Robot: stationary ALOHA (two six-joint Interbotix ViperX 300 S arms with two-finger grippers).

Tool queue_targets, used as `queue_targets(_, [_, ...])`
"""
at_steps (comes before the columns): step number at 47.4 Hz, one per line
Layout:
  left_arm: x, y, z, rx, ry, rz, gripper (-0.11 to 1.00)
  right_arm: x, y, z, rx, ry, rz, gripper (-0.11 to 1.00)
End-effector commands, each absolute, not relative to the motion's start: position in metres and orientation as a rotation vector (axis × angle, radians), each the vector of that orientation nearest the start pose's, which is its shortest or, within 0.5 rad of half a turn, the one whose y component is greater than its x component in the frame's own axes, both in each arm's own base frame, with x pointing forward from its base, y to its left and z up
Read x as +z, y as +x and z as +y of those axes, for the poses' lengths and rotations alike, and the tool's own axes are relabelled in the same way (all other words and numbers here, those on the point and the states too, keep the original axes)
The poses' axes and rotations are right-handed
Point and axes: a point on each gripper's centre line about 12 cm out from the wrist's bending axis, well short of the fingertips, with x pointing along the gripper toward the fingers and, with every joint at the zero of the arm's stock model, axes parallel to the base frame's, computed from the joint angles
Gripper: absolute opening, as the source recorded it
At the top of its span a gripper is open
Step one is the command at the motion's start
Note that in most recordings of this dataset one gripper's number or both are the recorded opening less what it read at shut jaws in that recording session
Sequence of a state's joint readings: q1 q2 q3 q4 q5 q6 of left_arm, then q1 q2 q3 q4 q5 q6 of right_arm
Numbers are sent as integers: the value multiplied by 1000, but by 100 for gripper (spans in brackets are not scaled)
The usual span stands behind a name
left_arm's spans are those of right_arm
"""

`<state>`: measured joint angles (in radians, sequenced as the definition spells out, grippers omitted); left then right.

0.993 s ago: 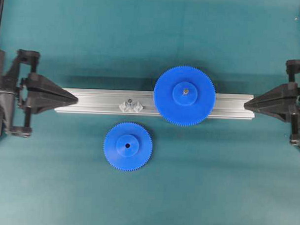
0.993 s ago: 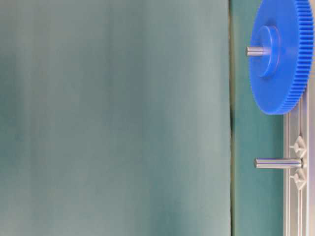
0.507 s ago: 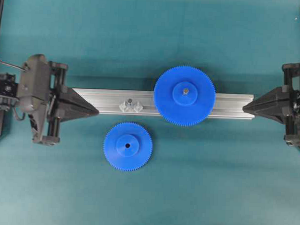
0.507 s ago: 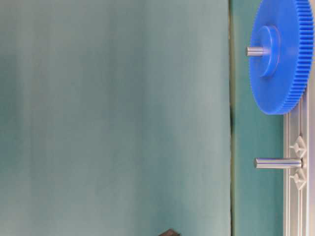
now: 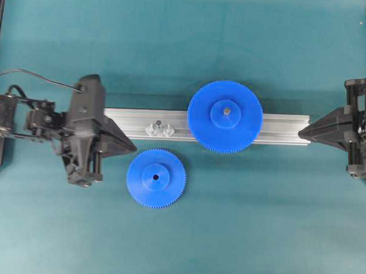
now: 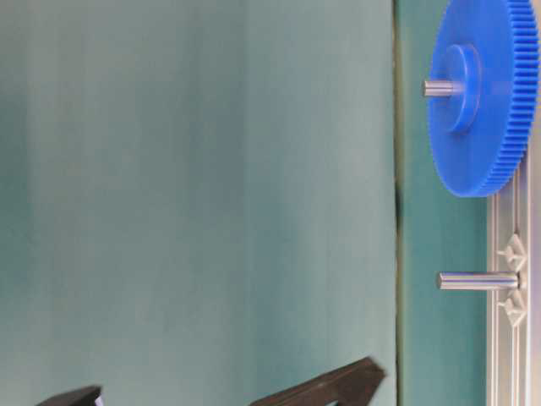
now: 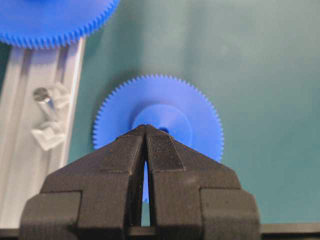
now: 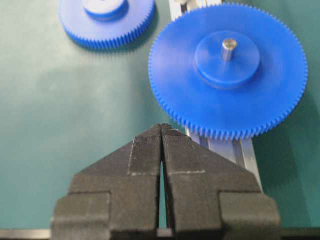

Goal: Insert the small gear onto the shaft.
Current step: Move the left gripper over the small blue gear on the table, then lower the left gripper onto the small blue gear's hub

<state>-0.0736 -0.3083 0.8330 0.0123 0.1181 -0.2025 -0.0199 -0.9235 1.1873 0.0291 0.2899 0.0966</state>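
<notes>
Both pincers are clenched on nothing. From overhead, the left gripper [image 5: 132, 149] points its black tip at the small gear [image 5: 155, 178], just beside the gear's upper left rim without touching it, while the right gripper [image 5: 301, 134] sits at the far end of the aluminium rail [image 5: 279, 129], well apart from both gears.

The left wrist view shows what the overhead cannot: the two finger pads [image 7: 162, 150] pressed flat together, their tip lined up with the small gear's [image 7: 200, 120] raised hub and hiding part of its dark centre hole. To the left of it in that view lies the shaft [image 7: 43, 95] with its clear mounting pieces, on the rail [image 7: 20, 165]. The right wrist view has its own pincer [image 8: 161, 127] shut just short of the large gear [image 8: 227, 95] (a metal pin stands in its hub), with the small gear [image 8: 106, 20] far off at the upper left.

Only the table-level view gives the shaft's [image 6: 478, 281] full length, a bare grey pin standing out from the rail [image 6: 507, 338], beside the large gear [image 6: 490, 110]; a black finger [image 6: 325, 389] enters at the bottom edge, and the small gear is out of frame.

Seen from above, the small gear lies flat on the teal mat [image 5: 258, 236], in front of the rail and just below the shaft [image 5: 160, 125]. A plain teal backdrop [image 6: 194, 186] fills the rest of the table-level picture.
</notes>
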Motion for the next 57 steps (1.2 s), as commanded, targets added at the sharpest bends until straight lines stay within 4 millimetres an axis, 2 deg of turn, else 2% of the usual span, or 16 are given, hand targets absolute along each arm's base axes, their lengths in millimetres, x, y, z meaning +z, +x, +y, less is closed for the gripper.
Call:
queue_targets(1, [218, 327, -30, -30, -149, 627, 0, 217, 188, -4, -53, 141, 546, 1])
queue_targets(17, [205, 346, -41, -54, -120, 691, 0, 216, 188, -5, -60, 143, 544, 1])
queue_targets(23, [198, 353, -44, -71, -61, 757, 0, 216, 187, -5, -62, 143, 542, 1])
queue_targets(48, [194, 378, -47, -82, -2, 880, 0, 215, 187, -6, -66, 145, 532, 1])
queue_targets(57, [190, 387, -48, -76, 10, 979, 0, 215, 187, -7, -70, 146, 526, 1])
